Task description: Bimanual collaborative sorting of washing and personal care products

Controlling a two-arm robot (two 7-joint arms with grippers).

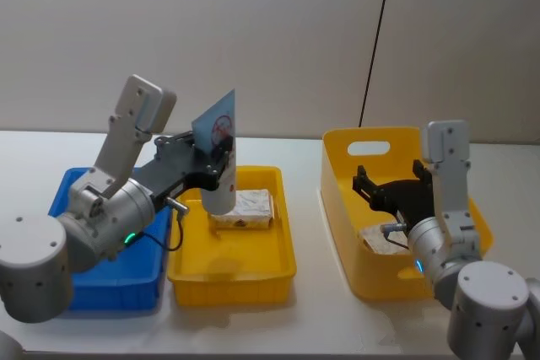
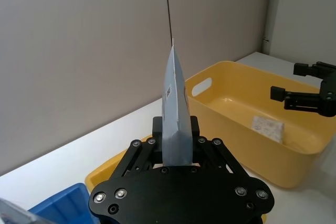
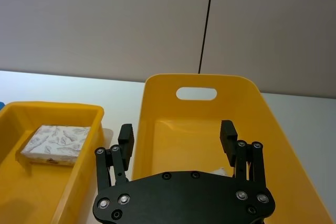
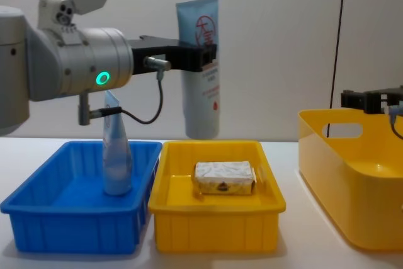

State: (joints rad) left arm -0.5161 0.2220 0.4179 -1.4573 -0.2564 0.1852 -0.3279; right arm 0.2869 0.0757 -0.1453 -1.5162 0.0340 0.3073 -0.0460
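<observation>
Blue tray (image 4: 75, 209), far left: second pale-blue tube (image 4: 116, 155) is standing upright inside, apparently sorted already

Left gripper (image 4: 204, 55): is clamping the logo tube (image 4: 201, 92) by its upper part, cap hanging over the yellow tray (image 4: 214, 228) near the wrapped bar (image 4: 225, 177), probably held high to clear the tray walls

Yellow basket (image 4: 340, 174), right: pouch (image 2: 268, 128) is lying on its floor

Right gripper (image 3: 177, 130): is hovering wide open and holding nothing, with the pouch lying below it, and will likely take the logo tube from the left gripper next

Pale-blue logo tube (image 4: 200, 67) upright, cap down, above yellow tray (image 4: 214, 222) holding wrapped bar (image 4: 224, 177); second tube (image 4: 116, 155) stands in blue tray (image 4: 75, 231); pouch (image 2: 268, 128) in basket (image 4: 352, 200).
</observation>
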